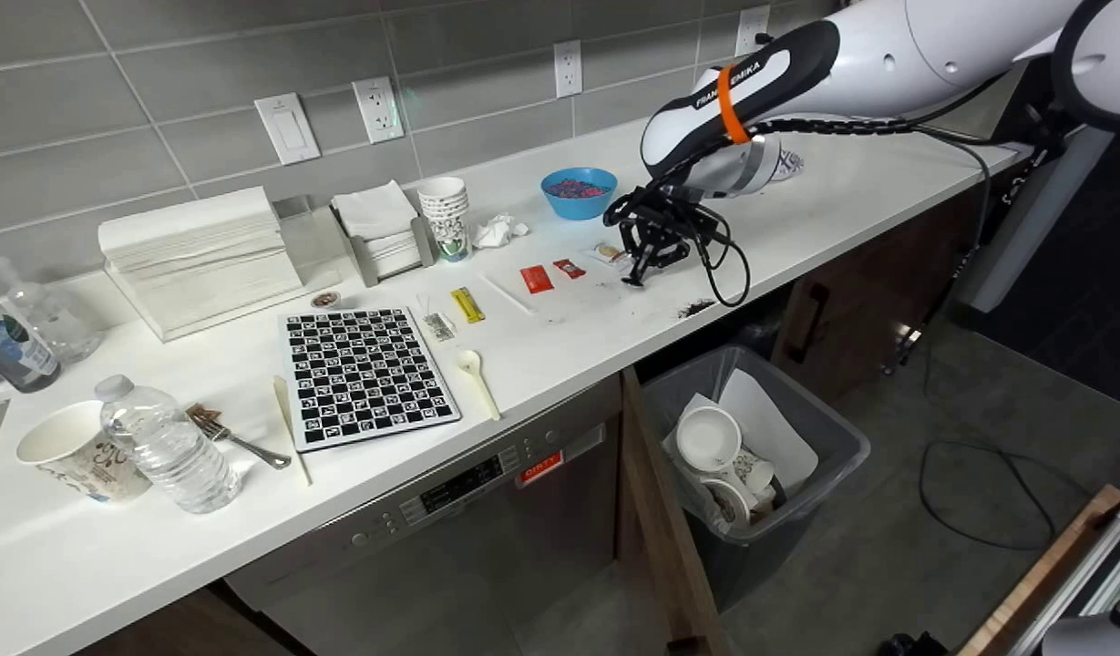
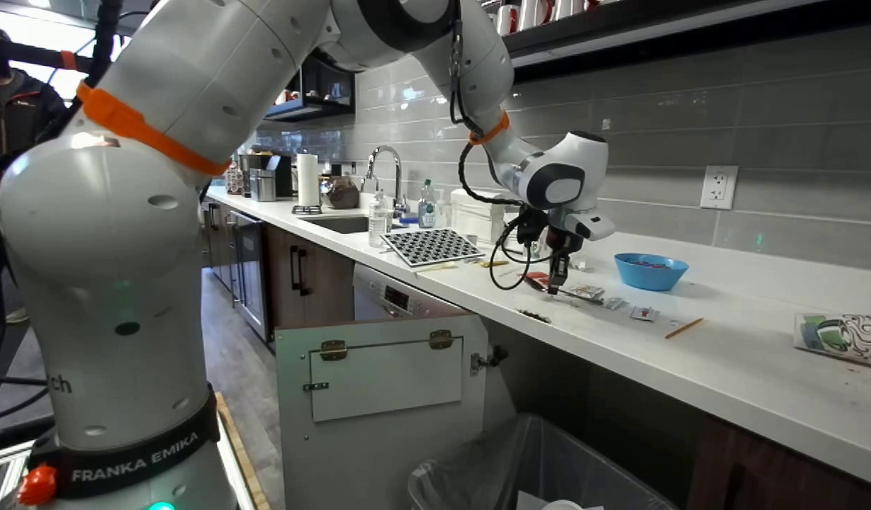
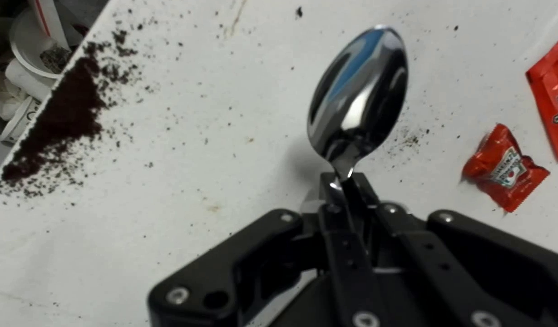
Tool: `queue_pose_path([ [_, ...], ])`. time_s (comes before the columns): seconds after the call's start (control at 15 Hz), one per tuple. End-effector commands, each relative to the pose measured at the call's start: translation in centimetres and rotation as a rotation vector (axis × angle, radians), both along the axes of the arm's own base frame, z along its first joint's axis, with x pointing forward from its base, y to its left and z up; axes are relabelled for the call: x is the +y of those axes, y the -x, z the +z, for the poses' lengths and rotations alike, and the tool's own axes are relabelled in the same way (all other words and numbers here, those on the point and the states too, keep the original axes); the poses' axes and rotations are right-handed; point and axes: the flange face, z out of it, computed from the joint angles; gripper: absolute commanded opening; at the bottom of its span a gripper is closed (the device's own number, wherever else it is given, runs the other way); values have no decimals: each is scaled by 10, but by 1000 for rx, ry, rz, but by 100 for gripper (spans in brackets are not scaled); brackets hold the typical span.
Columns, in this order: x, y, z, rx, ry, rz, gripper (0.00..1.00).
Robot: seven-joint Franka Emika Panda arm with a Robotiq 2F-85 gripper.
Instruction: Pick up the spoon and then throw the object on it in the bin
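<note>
– Starting at the back: a grey tiled wall [image 1: 487, 100], then a long white counter [image 1: 569, 342], standing higher than the bin [image 1: 760, 560].
– Next in size?
– The black gripper [image 3: 344, 181], higher than the bin and set back from it.
– Spread fingers [image 3: 365, 193]?
– No. Drawn together, pinching the spoon [image 3: 358, 95] by the handle, just behind the head.
– Aimed at the bin?
– Not in the wrist view. In line with the fingers, head foremost, long axis roughly crosswise to the way to the bin.
– Loaded?
– Nothing visible on the head. Hollow side up or down: hard to say.
– And smallest of all?
– Grains of dark powder [image 3: 63, 118], between the spoon and the bin. Perhaps the intended load, going by the task.
– So, the coming move?
– Probably opening the fingers and letting go of the spoon, rather than a sweep or a push.
</note>
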Motion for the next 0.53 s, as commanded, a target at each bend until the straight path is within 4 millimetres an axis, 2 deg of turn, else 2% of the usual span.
queue_pose_path([
  [0.0, 1, -11, -10, -11, -30, -23, 2],
  [0.33, 3, -17, -16, -5, -32, -18, 2],
  [0.4, 4, -17, -17, -2, -30, -18, 34],
  [0.47, 4, -18, -19, 2, -27, -20, 35],
])
